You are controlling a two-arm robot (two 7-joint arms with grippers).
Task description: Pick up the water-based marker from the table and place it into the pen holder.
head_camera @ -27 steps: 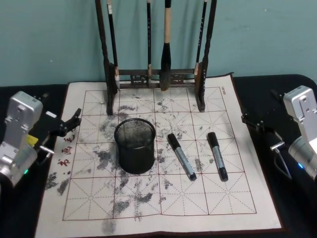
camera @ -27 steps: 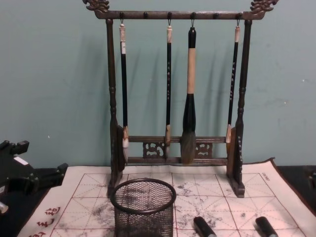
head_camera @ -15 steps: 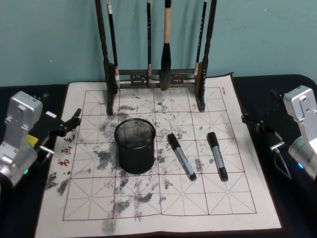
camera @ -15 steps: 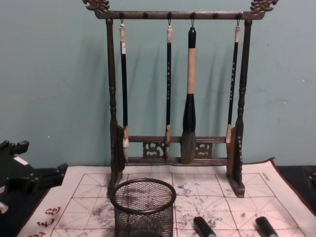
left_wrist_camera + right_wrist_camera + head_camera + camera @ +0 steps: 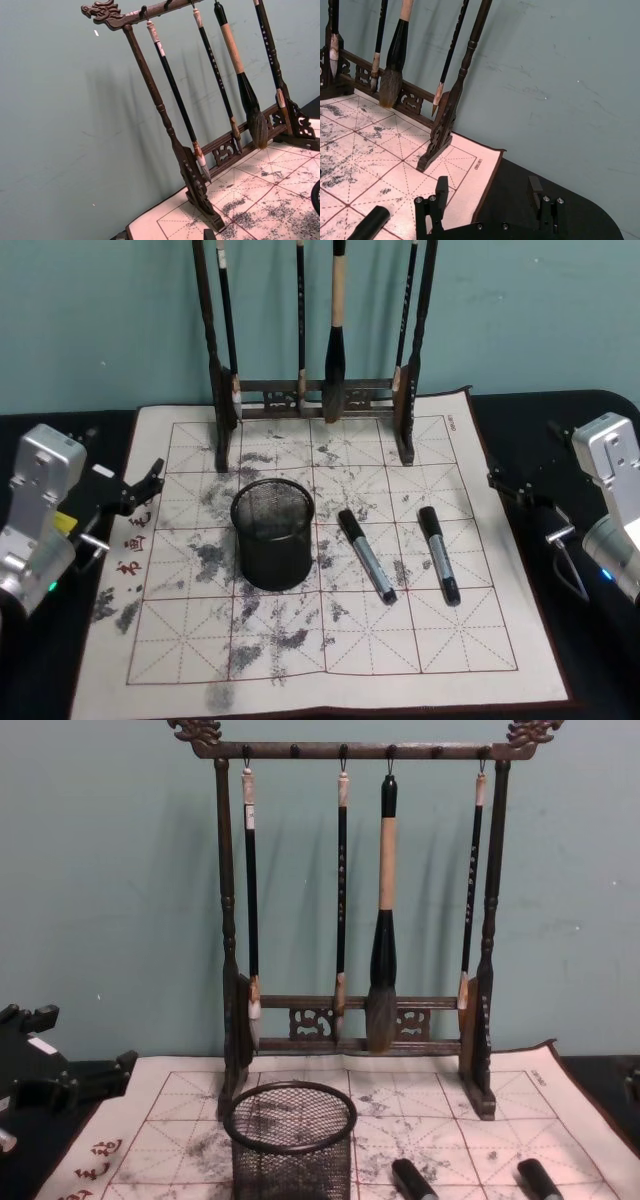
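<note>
Nothing has moved in the last second. Both arms sit where they were, so the pick has not begun.

The right tool [image 5: 512, 488] hangs over the dark bench [image 5: 40, 680], just off the edge of the calligraphy mat [image 5: 300, 680]. Its fingers are spread wide with nothing between them. The left tool [image 5: 148, 488] waits at the opposite edge of the mat, also spread and empty.

Inward from the right tool, two pens lie flat on the mat and apart from each other. The outer marker [image 5: 438, 553] is nearest that tool and the inner marker [image 5: 366, 556] lies just past it. I cannot tell which of them is the water-based one.

Past both markers, closer to the left tool, the black mesh pen holder [image 5: 270, 560] stands upright with nothing visible inside it. The wooden brush rack [image 5: 300, 397] stands beyond it and plays no part.

The stillness suggests the task is at its very start. The right tool looks better placed. It would need to swing inward, come down and set its fingers across a barrel.
</note>
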